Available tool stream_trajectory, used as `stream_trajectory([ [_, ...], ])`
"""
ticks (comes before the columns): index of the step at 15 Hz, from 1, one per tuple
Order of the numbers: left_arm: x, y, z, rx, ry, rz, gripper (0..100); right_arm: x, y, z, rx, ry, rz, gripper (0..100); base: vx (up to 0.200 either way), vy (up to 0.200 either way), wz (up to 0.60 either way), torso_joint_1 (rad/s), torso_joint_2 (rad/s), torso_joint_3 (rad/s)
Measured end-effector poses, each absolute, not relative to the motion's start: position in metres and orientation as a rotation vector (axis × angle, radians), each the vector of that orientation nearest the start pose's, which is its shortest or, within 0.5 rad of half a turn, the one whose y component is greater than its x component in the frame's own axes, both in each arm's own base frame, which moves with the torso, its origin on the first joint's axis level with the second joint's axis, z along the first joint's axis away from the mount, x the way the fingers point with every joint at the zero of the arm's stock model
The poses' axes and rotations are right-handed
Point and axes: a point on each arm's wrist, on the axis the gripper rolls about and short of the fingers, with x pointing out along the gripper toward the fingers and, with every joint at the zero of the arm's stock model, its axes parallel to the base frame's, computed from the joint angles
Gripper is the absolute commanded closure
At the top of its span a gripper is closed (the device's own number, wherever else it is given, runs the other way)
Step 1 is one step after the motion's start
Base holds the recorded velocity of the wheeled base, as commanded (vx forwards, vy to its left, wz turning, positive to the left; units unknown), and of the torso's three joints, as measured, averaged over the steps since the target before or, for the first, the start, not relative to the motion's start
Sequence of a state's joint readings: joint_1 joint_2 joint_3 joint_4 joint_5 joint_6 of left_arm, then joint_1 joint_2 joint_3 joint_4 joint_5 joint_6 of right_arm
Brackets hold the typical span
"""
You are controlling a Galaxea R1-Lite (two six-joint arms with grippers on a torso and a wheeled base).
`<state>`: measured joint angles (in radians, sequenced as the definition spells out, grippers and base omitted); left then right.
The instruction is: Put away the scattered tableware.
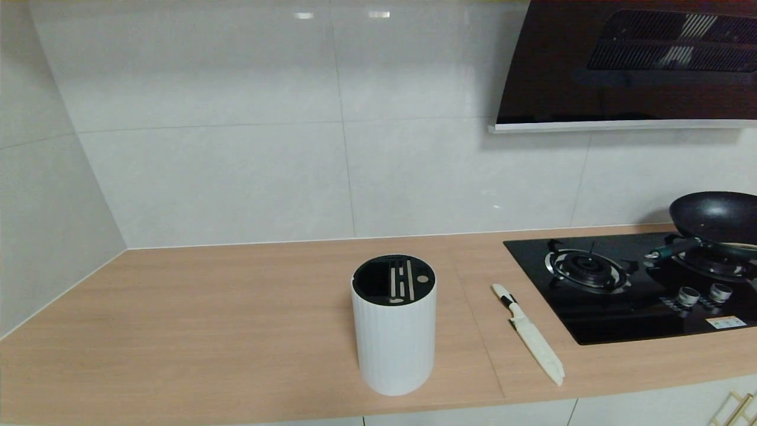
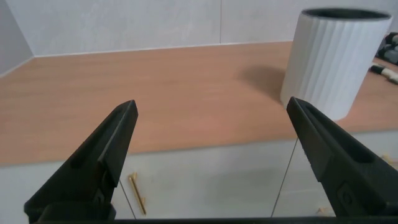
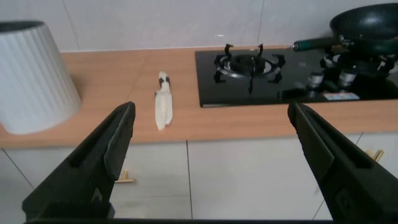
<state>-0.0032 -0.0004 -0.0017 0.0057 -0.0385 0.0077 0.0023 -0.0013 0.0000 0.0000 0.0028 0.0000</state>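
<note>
A white ribbed cylindrical knife holder point(image 1: 394, 331) with a black slotted top stands near the front of the wooden counter point(image 1: 207, 319). A cream-coloured knife point(image 1: 528, 332) lies flat to its right, blade toward the front edge, handle toward the back wall. The holder point(image 2: 333, 59) stands ahead of my left gripper point(image 2: 211, 112), which is open and held below and in front of the counter edge. My right gripper point(image 3: 211, 112) is open too, off the counter front, facing the knife point(image 3: 163, 107) and the holder point(image 3: 34, 78). Nothing sits between either pair of fingers.
A black gas hob point(image 1: 627, 284) is set into the counter at the right, with a dark wok point(image 1: 715, 219) on its far burner. White cabinet doors point(image 3: 236, 174) lie below the counter. A range hood point(image 1: 627, 65) hangs above. Tiled walls close the back and left.
</note>
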Motion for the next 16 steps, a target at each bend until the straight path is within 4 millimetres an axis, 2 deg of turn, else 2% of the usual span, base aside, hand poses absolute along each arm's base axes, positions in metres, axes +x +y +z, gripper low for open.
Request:
stream_trajectory([
  [4, -0.0230, -0.0008, 0.0754, 0.008, 0.003, -0.043, 0, -0.0229, 0.0000, 0.0755, 0.000, -0.001, 0.006, 0, 0.000, 0.000, 0.00, 0.178, -0.37, -0.185],
  [16, -0.0230, -0.0008, 0.0753, 0.008, 0.004, -0.042, 0, -0.0229, 0.0000, 0.0755, 0.006, -0.002, 0.005, 0, 0.000, 0.000, 0.00, 0.003, -0.01, -0.003],
])
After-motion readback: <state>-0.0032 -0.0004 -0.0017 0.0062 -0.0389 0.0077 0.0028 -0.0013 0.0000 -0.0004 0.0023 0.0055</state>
